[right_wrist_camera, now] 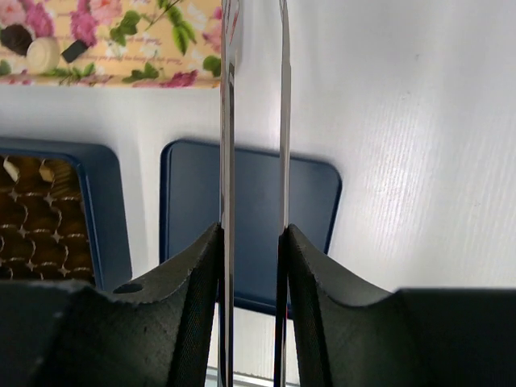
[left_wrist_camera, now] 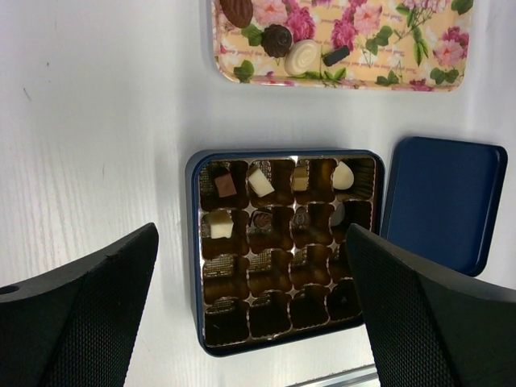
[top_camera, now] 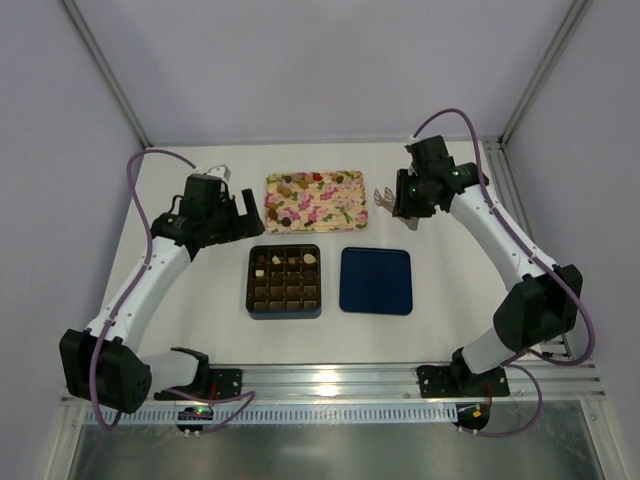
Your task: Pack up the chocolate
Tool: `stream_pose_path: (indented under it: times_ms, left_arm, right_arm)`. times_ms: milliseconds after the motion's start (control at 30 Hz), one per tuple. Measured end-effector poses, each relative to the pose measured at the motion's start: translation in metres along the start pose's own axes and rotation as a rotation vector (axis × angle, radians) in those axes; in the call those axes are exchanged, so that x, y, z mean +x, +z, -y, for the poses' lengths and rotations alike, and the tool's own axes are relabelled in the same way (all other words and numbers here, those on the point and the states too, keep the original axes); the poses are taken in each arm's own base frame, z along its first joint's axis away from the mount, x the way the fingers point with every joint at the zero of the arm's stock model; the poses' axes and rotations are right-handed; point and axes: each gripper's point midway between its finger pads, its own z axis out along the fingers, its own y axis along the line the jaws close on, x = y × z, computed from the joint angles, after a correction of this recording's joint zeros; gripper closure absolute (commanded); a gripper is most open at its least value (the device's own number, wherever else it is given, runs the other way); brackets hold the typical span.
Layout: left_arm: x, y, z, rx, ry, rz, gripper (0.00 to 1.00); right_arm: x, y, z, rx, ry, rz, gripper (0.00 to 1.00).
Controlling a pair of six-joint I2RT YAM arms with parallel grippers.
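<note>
The right gripper pinches a pair of metal tongs, blades a narrow gap apart, over the navy lid. The left gripper hangs spread wide above the gridded box, which has several cells filled. Loose chocolate lies on the floral tray at the upper edge of the frame. The tongs should probably straddle one bonbon squarely and squeeze gently
</note>
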Motion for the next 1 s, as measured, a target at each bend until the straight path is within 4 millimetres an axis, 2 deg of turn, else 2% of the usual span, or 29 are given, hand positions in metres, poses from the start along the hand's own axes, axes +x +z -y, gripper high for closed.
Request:
stream_pose_path:
  times_ms: [233,433,767,1000]
  left_arm:
    - [0.008,0.0,-0.003,-0.003,-0.001,-0.012,0.04]
    - [0.015,0.002,-0.006,-0.008,-0.001,-0.028,0.04]
    - [0.02,0.004,-0.007,-0.005,-0.002,-0.042,0.04]
    - [0.027,0.006,-0.007,0.002,-0.003,-0.061,0.04]
  right_arm:
    - [-0.02,0.03,0.054,0.076,0.105,0.003,0.58]
    - [-0.029,0.053,0.095,0.145,0.177,0.007,0.58]
    - [-0.023,0.089,0.156,0.23,0.289,-0.041,0.56]
    - [-0.015,0.104,0.182,0.261,0.339,-0.067,0.55]
